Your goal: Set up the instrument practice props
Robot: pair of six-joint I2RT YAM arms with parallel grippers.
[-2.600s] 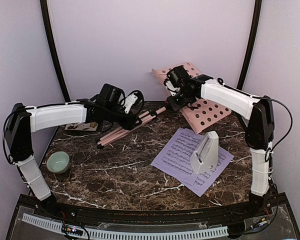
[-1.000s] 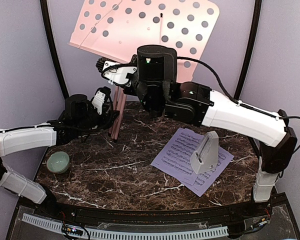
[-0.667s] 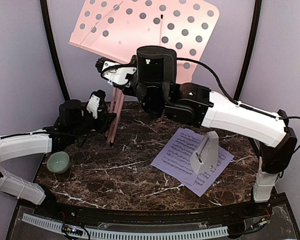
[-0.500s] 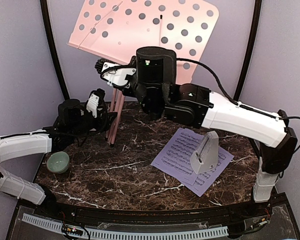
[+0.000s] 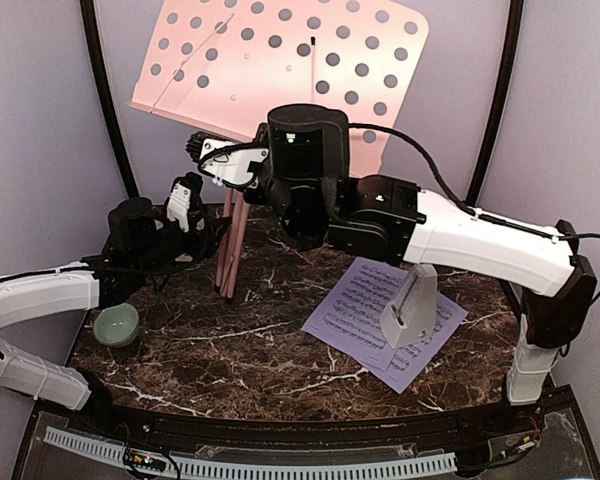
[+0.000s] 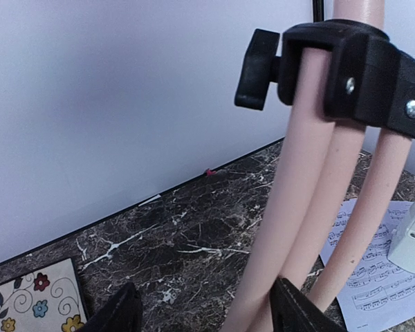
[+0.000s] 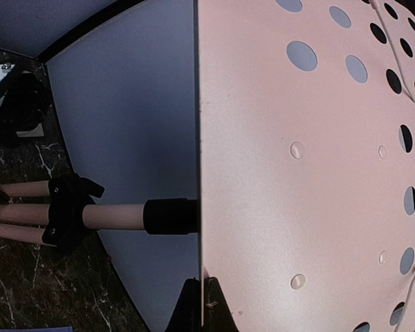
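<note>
The pink perforated music stand (image 5: 280, 60) stands upright at the back, its folded legs (image 5: 230, 245) together with their feet on the marble. My right gripper (image 5: 198, 148) is shut on the edge of the stand's plate (image 7: 304, 173); its fingertips (image 7: 191, 304) pinch the thin edge. My left gripper (image 5: 212, 222) is open around the pink legs (image 6: 297, 207), one leg next to its right finger (image 6: 294, 315). Two white sheet-music pages (image 5: 365, 310) lie at the right with the white-grey metronome (image 5: 412, 305) standing on them.
A pale green bowl (image 5: 115, 323) sits at the left edge under my left arm. A floral coaster (image 6: 38, 308) lies at the back left. The black leg clamp with its knob (image 6: 346, 69) is above my left gripper. The backdrop wall is close behind.
The stand, held slanted above the table earlier, is now held upright. Over the last second its plate shifted slightly left and my left gripper drew a little left along the legs.
</note>
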